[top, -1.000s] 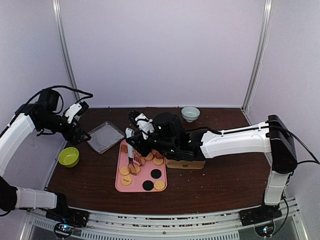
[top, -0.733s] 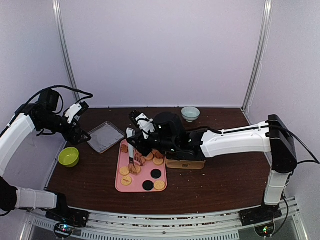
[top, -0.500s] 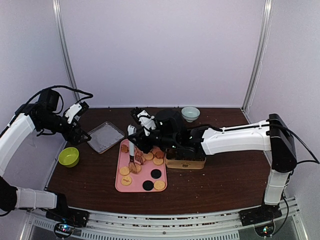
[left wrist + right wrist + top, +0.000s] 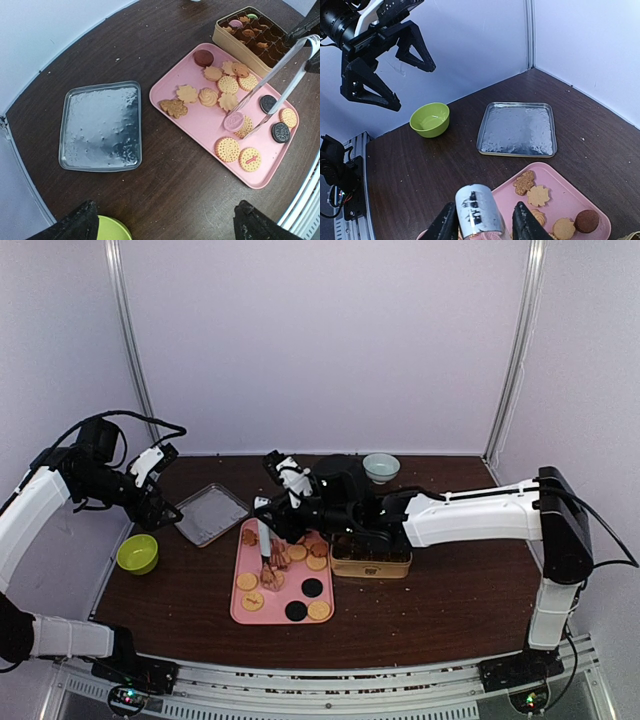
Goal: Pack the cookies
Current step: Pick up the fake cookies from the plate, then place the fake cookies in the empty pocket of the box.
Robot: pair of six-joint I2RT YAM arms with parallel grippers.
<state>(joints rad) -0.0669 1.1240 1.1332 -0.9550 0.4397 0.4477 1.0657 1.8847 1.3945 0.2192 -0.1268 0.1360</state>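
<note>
Cookies (image 4: 209,97) lie scattered on a pink tray (image 4: 200,127): tan round and leaf shapes, two black ones, one dark red. My right gripper (image 4: 482,225) is shut on the handle of metal tongs (image 4: 477,210), seen from above as right gripper (image 4: 283,498) over the tray's far end. The tongs (image 4: 275,75) slant down to the tray, and their tips sit either side of a pink round cookie (image 4: 233,121). More cookies fill paper cups in the gold tin (image 4: 235,40). My left gripper (image 4: 165,220) hangs open and empty over the table's left side.
A silver lid (image 4: 211,513) lies left of the tray, and a green bowl (image 4: 137,553) sits near the left edge. A pale bowl (image 4: 380,467) stands at the back. The gold tin (image 4: 370,565) touches the tray's right side. Crumbs dot the dark table.
My right gripper with the tongs has drawn slightly up and toward the back, uncovering more of the tin. The left arm has not moved.
</note>
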